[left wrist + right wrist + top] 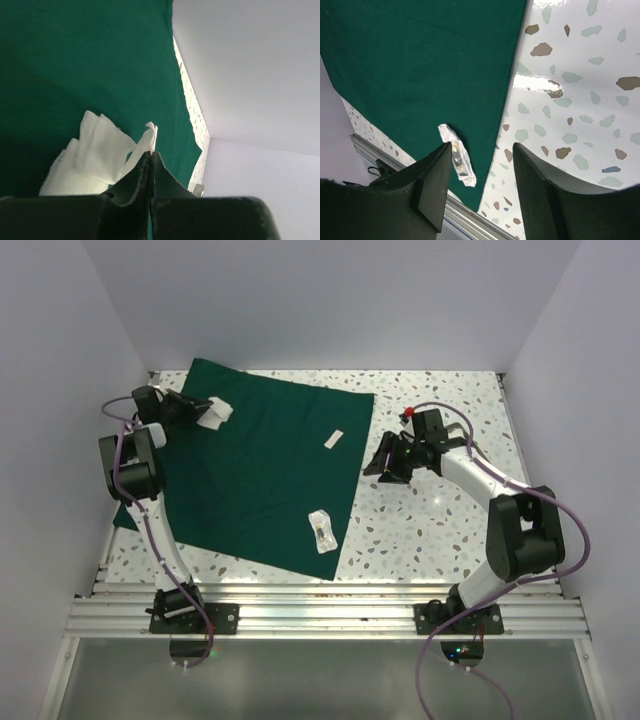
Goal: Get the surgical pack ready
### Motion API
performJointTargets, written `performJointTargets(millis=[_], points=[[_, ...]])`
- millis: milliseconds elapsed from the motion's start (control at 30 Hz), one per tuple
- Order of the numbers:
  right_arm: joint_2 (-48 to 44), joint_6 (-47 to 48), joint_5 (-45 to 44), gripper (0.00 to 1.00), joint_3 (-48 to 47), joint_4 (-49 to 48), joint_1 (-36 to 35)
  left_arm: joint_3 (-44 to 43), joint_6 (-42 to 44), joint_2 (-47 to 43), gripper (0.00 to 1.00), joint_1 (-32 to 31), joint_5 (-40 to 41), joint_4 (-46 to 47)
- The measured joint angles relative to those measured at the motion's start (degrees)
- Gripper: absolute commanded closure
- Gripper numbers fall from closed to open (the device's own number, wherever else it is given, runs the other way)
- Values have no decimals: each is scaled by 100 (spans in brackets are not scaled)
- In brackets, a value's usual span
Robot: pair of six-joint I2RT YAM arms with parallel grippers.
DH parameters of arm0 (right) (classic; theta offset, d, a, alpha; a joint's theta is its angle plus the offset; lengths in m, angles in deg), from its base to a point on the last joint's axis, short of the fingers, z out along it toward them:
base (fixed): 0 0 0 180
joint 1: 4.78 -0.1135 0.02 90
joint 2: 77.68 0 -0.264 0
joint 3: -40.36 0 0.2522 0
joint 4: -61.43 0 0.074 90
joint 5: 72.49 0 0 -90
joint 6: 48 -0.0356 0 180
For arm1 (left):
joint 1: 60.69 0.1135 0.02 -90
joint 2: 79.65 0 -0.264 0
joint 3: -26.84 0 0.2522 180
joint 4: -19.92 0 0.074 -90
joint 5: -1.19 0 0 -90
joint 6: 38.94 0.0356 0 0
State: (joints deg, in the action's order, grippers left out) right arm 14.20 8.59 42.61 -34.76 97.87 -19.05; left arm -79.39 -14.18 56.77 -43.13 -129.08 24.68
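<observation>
The surgical pack, a large dark green drape (265, 465), lies spread flat over the left and middle of the table. My left gripper (203, 412) hovers over its far left part, shut on a corner of a white gauze pad (217, 415). In the left wrist view the pad (92, 155) hangs from the closed fingertips (150, 154) above the drape (85, 55). My right gripper (386, 464) stands open just off the drape's right edge, holding nothing. Seen from the right wrist, its jaws (482, 150) frame the drape's near corner (420, 65) and a clear packet (458, 161).
A small white strip (335, 438) and the clear packet (321, 530) lie on the drape. Speckled tabletop (440, 520) shows to the right. White walls close in the left, back and right. An aluminium rail (320, 615) runs along the near edge.
</observation>
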Motion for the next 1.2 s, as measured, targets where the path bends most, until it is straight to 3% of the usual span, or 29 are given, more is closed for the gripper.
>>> performJointTargets(millis=[1200], points=[[264,-44,22,44,-109,-39,-9,-44,-111,337,100,31,109,-24]])
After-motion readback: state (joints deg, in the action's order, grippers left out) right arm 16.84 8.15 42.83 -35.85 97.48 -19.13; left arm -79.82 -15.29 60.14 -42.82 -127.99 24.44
